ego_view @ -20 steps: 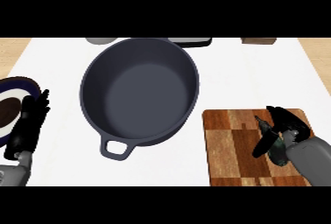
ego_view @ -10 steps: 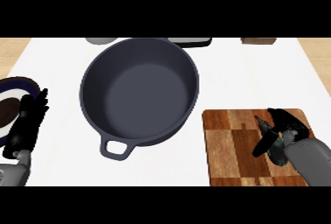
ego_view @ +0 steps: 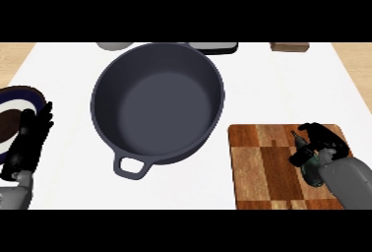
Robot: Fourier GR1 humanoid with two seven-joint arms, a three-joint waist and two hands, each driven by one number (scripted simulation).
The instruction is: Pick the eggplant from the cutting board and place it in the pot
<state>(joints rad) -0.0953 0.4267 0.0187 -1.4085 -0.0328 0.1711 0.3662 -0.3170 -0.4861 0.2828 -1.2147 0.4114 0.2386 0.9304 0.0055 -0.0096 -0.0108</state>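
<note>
The eggplant [ego_view: 311, 170] lies on the cutting board [ego_view: 262, 167], towards its right side, dark green and mostly covered by the right hand [ego_view: 320, 147]. That hand comes in over the board from the lower right, and its fingers [ego_view: 299, 158] are curled round the eggplant from above, so the grip looks like the start of a lift; the eggplant seems to rest on the wood, though I cannot tell for certain whether it has cleared it. Holding it from above makes sense, since the pot is deep and the eggplant would need to go in over the rim.

The pot [ego_view: 156, 106] sits left of the board, near it but apart, with nothing in it, its mouth facing up and its loop handle [ego_view: 132, 166] pointing towards the robot. That leaves a short path from the board across to the left.

The left hand [ego_view: 29, 142] rests at the left edge, fingers straight and held together, holding nothing, just beside a dark plate [ego_view: 18, 98] with a white ring.

Everything stands on a white counter [ego_view: 291, 88]. Along its far edge are a pale round thing [ego_view: 112, 46], a dark container [ego_view: 214, 47] and a small brown block [ego_view: 289, 47], all partly cut off. A wooden floor [ego_view: 15, 56] shows past the counter's corners.
</note>
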